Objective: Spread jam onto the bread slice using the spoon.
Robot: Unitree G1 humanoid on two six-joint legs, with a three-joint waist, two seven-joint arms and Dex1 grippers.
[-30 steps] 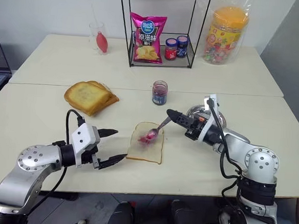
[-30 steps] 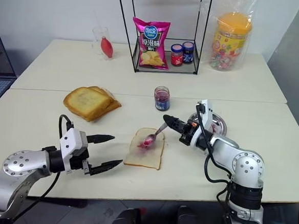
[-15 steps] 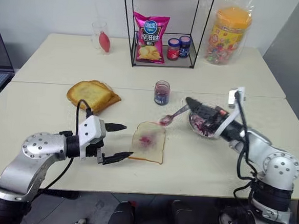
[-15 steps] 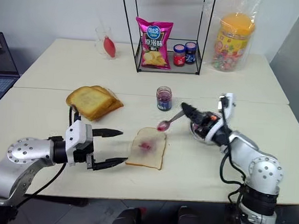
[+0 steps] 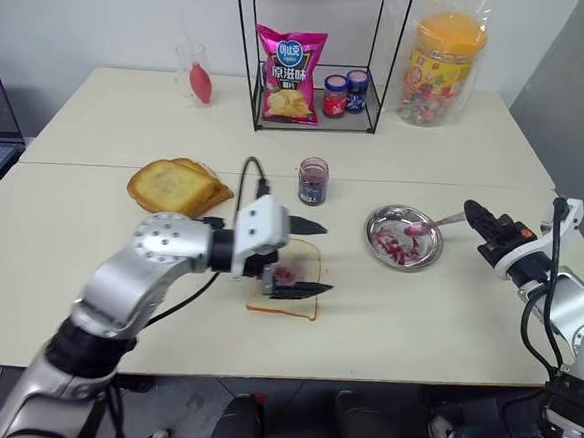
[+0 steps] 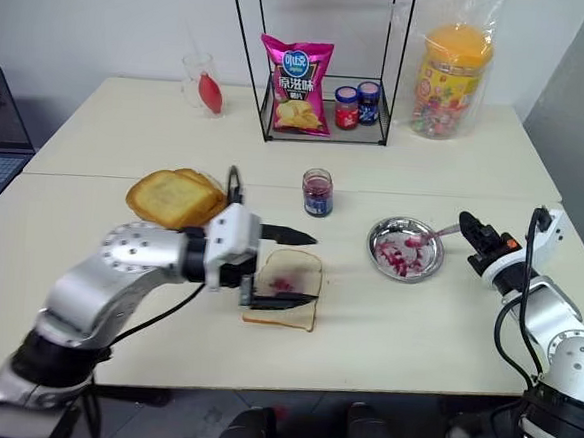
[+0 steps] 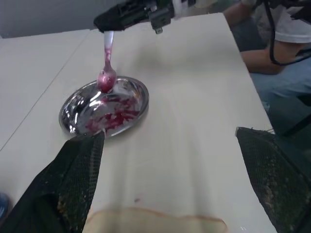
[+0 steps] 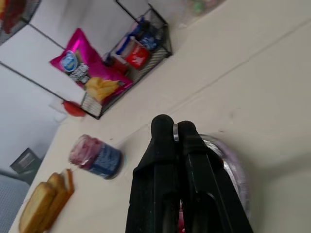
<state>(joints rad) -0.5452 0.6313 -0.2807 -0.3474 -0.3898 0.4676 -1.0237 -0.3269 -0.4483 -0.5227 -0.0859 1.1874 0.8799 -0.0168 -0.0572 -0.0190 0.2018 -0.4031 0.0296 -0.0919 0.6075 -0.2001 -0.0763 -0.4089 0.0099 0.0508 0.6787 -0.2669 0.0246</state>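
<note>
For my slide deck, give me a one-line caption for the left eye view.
Right gripper holds the spoon over the metal dish; open left gripper brackets the bread slice.

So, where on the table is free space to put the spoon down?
Bare tabletop lies in front of the metal dish, between the bread slice and the right gripper. It is crowded around the slice, where the open left gripper hovers.

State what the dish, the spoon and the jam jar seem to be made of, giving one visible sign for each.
Dish: probably polished metal; its silvery rim mirrors the light.
Spoon: probably metal too; slim, silver and shiny.
Jam jar: seemingly clear glass, perhaps plastic; the dark jam shows through the wall above its blue label.
</note>
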